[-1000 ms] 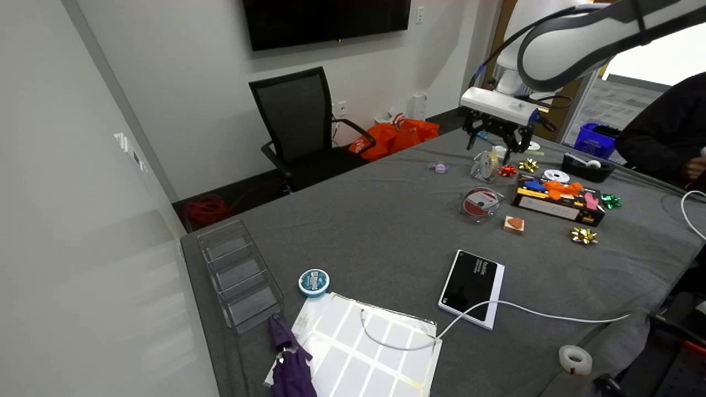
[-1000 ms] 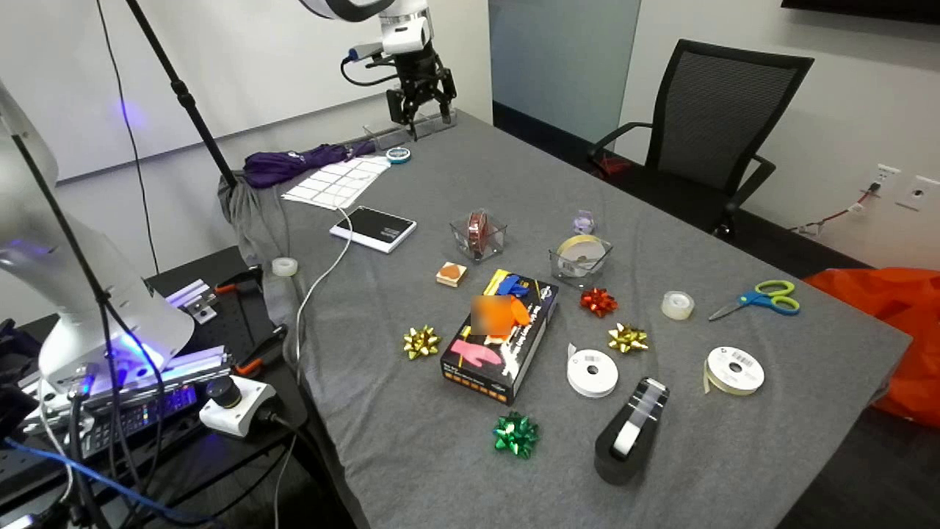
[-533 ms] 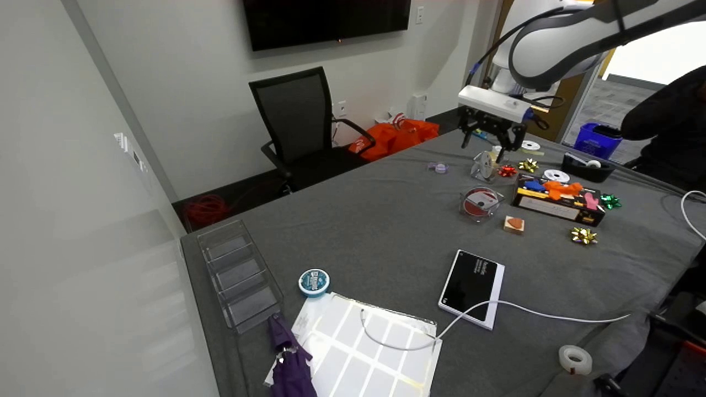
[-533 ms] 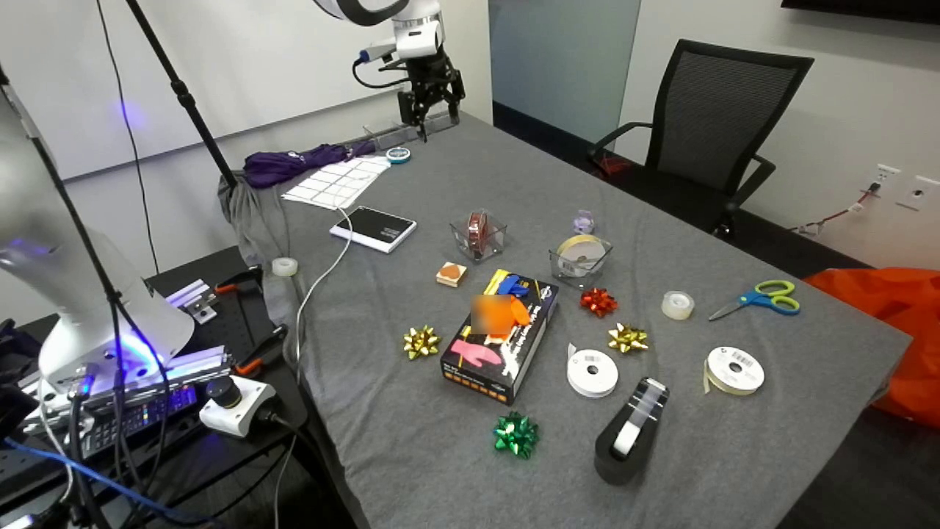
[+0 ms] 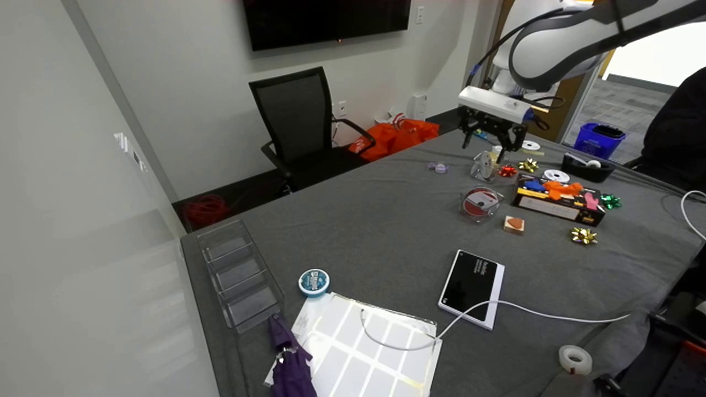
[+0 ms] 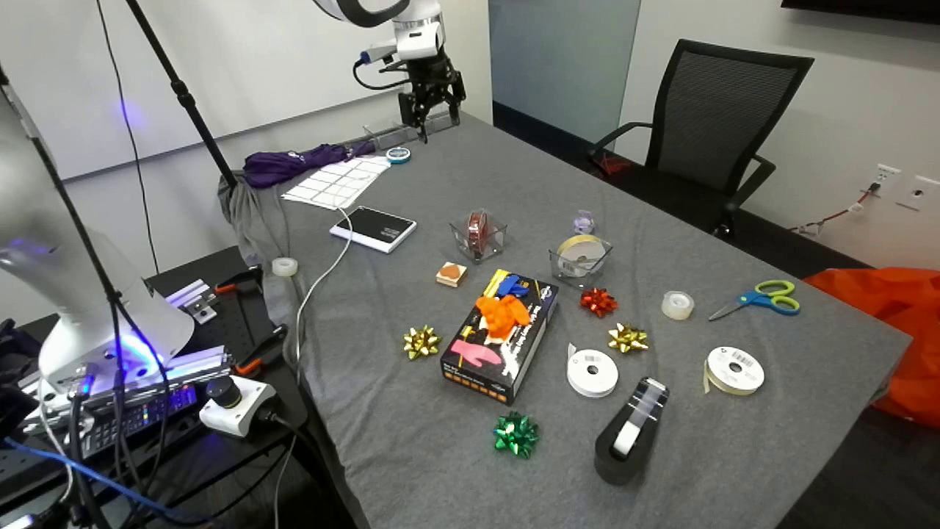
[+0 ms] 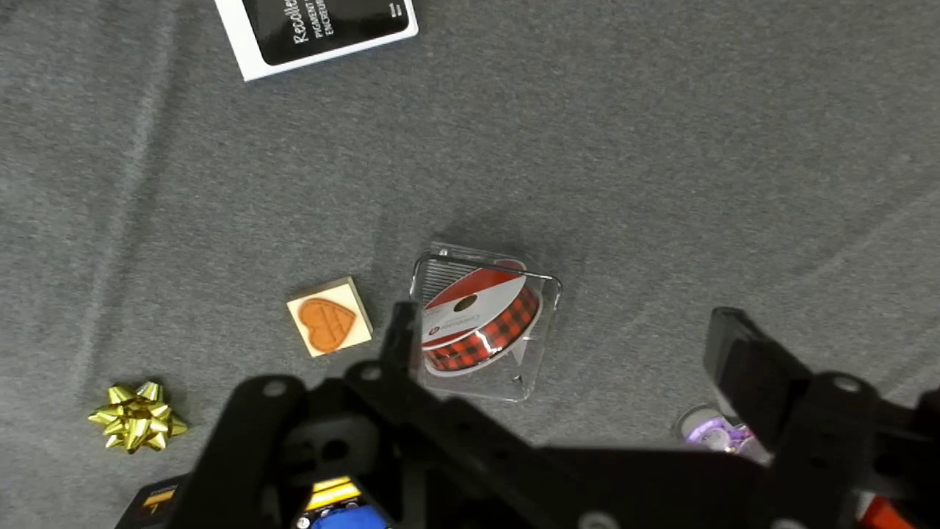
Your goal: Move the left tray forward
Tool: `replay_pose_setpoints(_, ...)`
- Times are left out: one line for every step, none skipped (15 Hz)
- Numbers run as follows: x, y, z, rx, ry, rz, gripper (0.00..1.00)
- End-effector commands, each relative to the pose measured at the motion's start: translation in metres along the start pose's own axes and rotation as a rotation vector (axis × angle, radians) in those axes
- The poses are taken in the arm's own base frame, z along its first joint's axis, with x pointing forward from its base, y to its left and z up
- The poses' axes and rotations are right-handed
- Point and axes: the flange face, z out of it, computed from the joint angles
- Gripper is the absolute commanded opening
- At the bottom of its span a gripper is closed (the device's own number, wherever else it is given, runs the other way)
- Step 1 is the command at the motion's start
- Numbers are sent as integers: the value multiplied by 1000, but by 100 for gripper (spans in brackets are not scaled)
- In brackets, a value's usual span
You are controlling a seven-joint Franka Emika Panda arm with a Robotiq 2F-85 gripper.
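One probable stamp (image 7: 330,319) beside left tray (image 7: 530,354)

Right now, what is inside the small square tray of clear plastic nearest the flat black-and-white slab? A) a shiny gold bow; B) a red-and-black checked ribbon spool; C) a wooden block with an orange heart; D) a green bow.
B: in the wrist view, the red-and-black checked ribbon spool sits within the walls of the small square clear-plastic tray.
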Motion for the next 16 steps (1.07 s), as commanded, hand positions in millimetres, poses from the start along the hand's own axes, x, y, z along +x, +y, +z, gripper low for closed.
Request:
replay_pose_setpoints(16,4,25,2,4,33,100)
replay_pose_setpoints(20,4,30,-4,6,51,100)
replay_pose_setpoints(25,5,37,-13,1,86,100)
replay_pose_setpoints(29,6,43,-24,-3,117,100)
replay_pose_setpoints(33,9,51,-46,-6,139,100)
replay_pose_setpoints(35,11,58,-59,-8,159,100)
replay_pose_setpoints(35,14,66,-76,-7,173,100)
replay_pose_setpoints(35,16,73,-77,-7,183,100)
replay_pose_setpoints(36,17,81,-83,-12,180,100)
replay_pose_setpoints(36,18,89,-89,-14,169,100)
replay_pose_setpoints(36,19,97,-93,-14,155,100)
replay_pose_setpoints(36,20,105,-95,-14,152,100)
replay_pose_setpoints(37,20,111,-90,-8,151,100)
replay_pose_setpoints(39,19,117,-82,-6,149,100)
replay_pose_setpoints(53,14,104,-62,-5,154,100)
replay_pose_setpoints(58,13,106,-52,-4,156,100)
